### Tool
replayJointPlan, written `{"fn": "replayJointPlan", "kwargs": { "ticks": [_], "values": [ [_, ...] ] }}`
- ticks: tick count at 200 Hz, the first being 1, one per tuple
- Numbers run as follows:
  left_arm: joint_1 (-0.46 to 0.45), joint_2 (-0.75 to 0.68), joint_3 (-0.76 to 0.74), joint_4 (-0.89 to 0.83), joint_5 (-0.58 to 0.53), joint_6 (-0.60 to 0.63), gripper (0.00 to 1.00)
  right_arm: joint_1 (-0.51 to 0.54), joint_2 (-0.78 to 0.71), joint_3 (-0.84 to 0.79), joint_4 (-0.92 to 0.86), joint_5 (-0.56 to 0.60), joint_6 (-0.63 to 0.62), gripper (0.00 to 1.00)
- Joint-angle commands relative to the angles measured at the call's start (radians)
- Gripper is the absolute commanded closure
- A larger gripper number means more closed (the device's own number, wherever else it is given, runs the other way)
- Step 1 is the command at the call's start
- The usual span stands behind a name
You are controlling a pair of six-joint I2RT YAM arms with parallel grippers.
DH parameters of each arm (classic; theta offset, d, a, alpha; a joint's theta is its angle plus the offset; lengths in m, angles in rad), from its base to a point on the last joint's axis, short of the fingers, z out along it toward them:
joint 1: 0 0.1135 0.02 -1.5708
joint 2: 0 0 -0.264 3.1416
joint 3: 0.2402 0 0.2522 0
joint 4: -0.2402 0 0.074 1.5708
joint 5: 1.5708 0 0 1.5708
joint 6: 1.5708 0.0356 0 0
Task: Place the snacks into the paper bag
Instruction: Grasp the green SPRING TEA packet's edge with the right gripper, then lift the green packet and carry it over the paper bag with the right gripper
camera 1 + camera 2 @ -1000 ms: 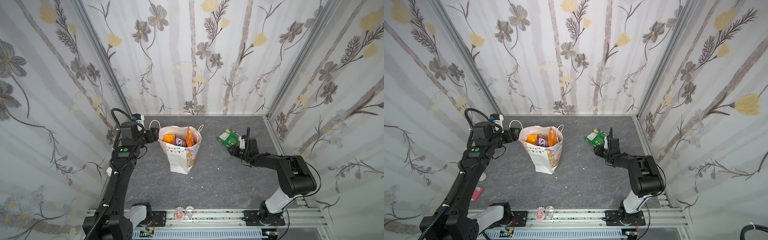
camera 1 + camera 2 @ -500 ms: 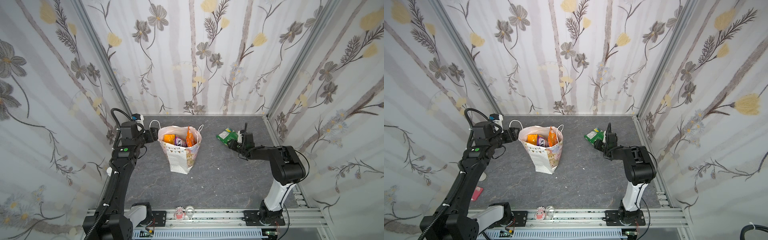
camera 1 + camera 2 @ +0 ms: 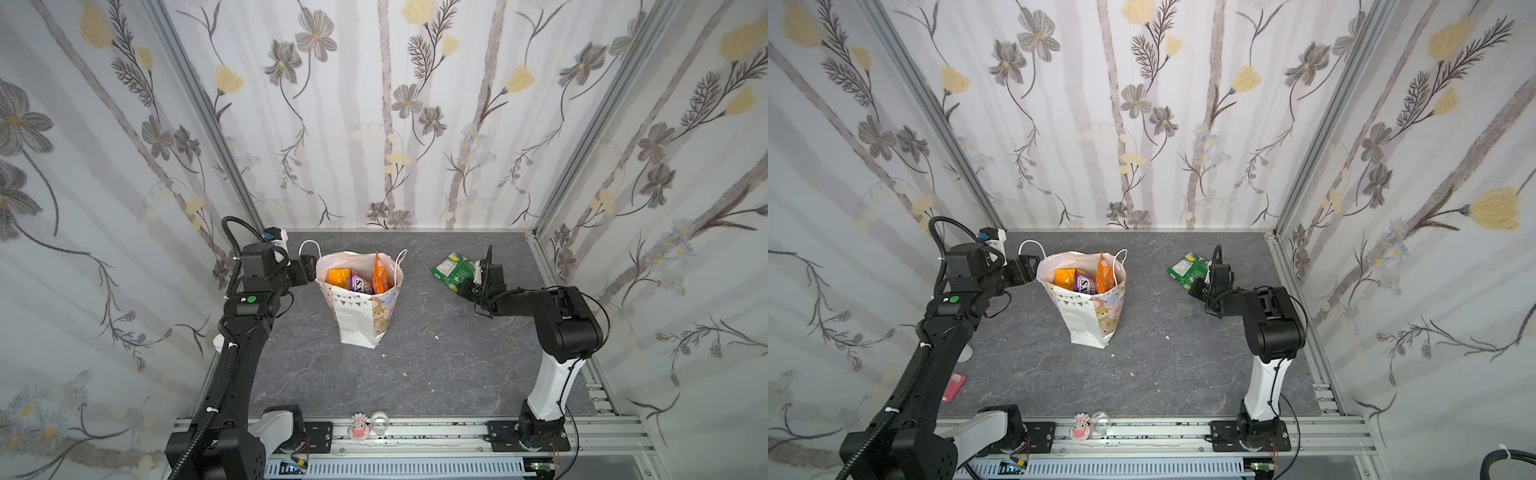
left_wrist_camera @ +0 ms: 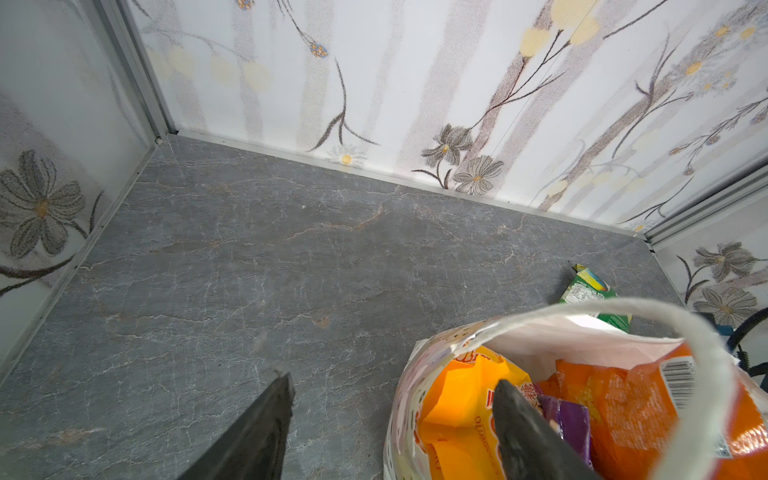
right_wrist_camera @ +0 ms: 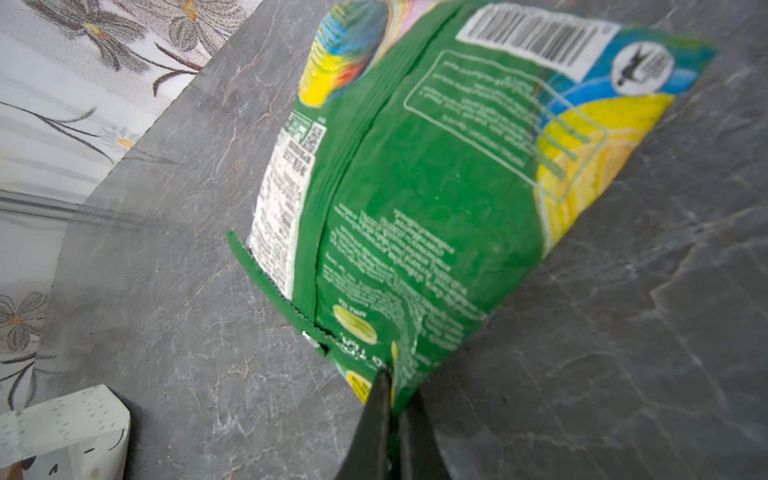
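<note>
Right of paper bag (image 3: 361,320): right gripper (image 5: 399,390) clamped on green packet (image 5: 415,187) corner, pickup step; next, lift it over bag mouth

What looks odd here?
The rim of the paper bag bulges unevenly, with the fingers of the left hand just outside it. The right hand pinches the green packet by just its edge. A small pink object lies at the table's left edge; I cannot tell what it is. A few white crumbs dot the table.
</note>
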Motion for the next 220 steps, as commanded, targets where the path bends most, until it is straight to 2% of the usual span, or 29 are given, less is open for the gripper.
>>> {"fn": "replayJointPlan", "kwargs": {
  "ticks": [1,63,106,145,172,200,220],
  "values": [
    [0.001,-0.008,0.001,0.021,-0.001,0.012,0.24,0.001,-0.025,-0.001,-0.033,0.009,0.002,1.0],
    [0.001,-0.025,0.0,0.027,0.001,0.012,0.24,0.019,-0.242,-0.003,-0.199,0.078,-0.108,1.0],
    [0.002,-0.029,-0.002,0.03,0.008,0.013,0.25,0.072,-0.417,0.082,-0.398,0.126,-0.214,1.0],
    [0.002,-0.029,-0.003,0.033,0.025,0.013,0.27,0.153,-0.545,0.223,-0.562,0.186,-0.279,1.0],
    [0.001,-0.03,-0.005,0.035,0.035,0.013,0.28,0.212,-0.62,0.322,-0.611,0.194,-0.301,1.0],
    [0.002,-0.026,-0.003,0.032,0.041,0.012,0.28,0.336,-0.644,0.48,-0.692,0.311,-0.357,1.0],
    [0.002,-0.026,-0.001,0.031,0.044,0.013,0.28,0.406,-0.628,0.592,-0.739,0.338,-0.375,1.0]
  ]
}}
